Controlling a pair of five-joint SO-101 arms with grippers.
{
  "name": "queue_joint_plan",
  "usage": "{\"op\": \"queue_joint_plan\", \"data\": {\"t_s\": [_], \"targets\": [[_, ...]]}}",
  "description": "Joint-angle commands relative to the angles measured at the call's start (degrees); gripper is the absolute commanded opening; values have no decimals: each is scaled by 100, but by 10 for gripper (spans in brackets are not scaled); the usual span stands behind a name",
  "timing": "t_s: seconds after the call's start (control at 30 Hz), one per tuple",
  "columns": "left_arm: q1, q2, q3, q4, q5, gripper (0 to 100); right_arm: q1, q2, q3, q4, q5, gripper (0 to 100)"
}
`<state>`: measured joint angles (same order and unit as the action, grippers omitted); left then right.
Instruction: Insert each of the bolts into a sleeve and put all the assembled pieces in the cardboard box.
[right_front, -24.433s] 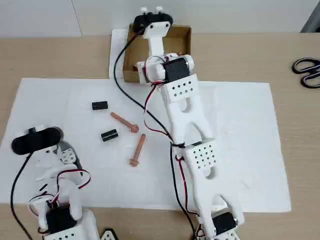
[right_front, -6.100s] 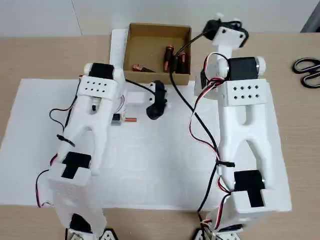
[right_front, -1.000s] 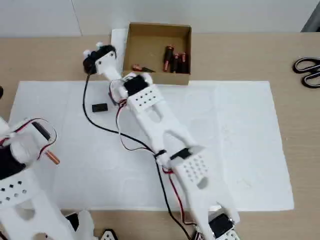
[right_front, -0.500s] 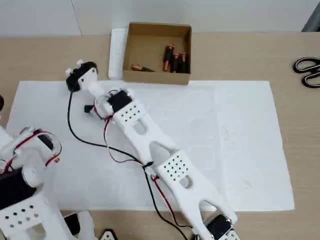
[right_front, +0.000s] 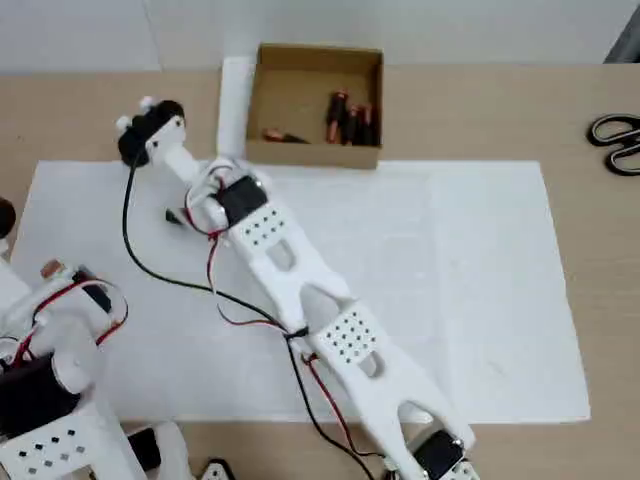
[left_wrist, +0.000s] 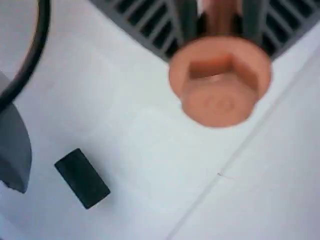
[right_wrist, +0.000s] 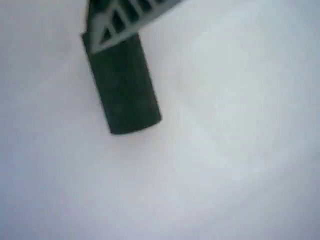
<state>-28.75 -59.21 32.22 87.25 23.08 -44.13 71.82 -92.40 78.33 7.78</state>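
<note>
Left hand (left_wrist: 220, 15) is clenched on the bolt (left_wrist: 220, 82); the peach hex head points away from the white sheet (right_front: 450, 280). It sits at 8 o'clock in the high view, with the left arm (right_front: 50, 400) folded in that corner. Right arm (right_front: 330, 320) stretches from 6 o'clock toward 10 o'clock. Right hand (right_wrist: 117, 20) is right over one end of the black sleeve (right_wrist: 125, 85); can't tell if it's released or clenched. The sleeve lies flat on the sheet at 10 o'clock. Cardboard box (right_front: 312, 155) is at 12 o'clock on the worktop (right_front: 480, 110), with assembled pieces (right_front: 350, 118) inside.
</note>
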Motion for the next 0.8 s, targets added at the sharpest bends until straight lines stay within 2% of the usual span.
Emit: {"op": "queue_joint_plan", "data": {"t_s": [0.0, 0.2, 0.57, 0.77], "targets": [[-18, -79, -22, -141, -26, 6, -75, -127, -281, 13, 18, 286], [-18, -79, -22, -141, -35, 6, -479, -66, -264, 259, 35, 287], [-18, -79, -13, -141, -35, 6, -514, 576, -273, 198, 18, 287], [-18, -79, -13, -141, -35, 6, -497, 848, -290, -171, 9, 284]]}}
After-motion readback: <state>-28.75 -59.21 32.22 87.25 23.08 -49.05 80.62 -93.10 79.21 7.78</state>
